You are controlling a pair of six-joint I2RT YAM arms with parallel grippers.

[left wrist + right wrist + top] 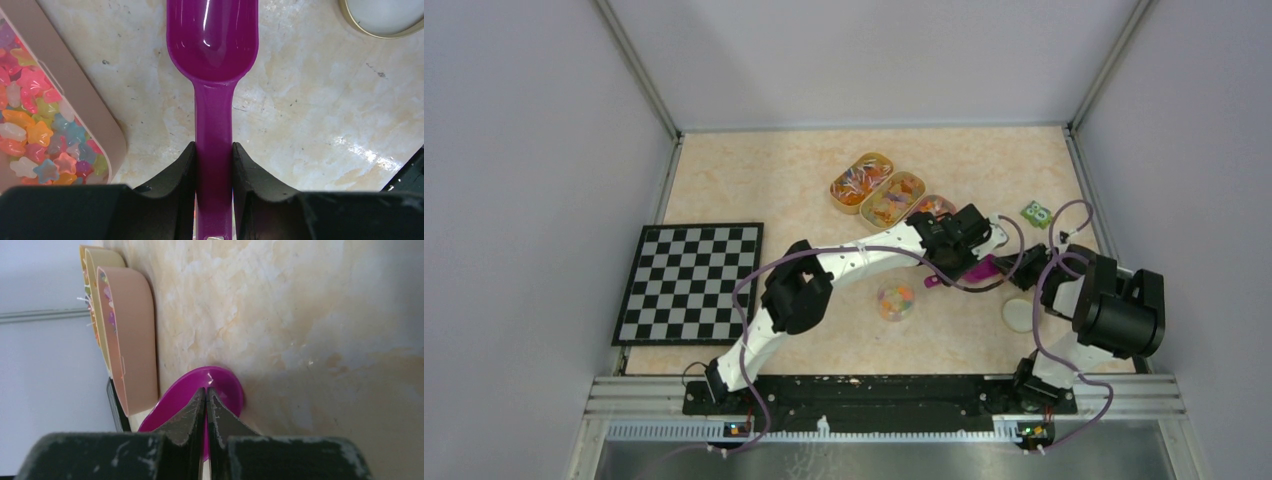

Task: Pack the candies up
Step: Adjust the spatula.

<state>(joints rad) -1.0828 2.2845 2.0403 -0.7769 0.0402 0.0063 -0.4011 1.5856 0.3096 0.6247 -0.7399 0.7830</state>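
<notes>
The candies (pixel 861 182) fill three oval trays at the back of the table, and more lie in a small round tub (pixel 896 300). In the left wrist view, star-shaped candies (pixel 35 135) sit in a pink tray (pixel 80 90) at the left. My left gripper (pixel 213 147) is shut on the handle of a purple scoop (pixel 212 40), whose bowl is empty and just above the tabletop. From above, the left gripper (pixel 964 262) holds the scoop (pixel 984 270) right of the trays. My right gripper (pixel 206 390) is shut, its tips at the scoop's bowl (pixel 225 385). It shows from above as well, the right gripper (pixel 1021 272).
A white round disc (pixel 1021 314) lies near the right arm, also the disc (pixel 385 15). A checkerboard (pixel 689 283) sits at the left, a small green item (pixel 1036 212) at the back right. The pink tray (pixel 132 340) stands close left of the scoop.
</notes>
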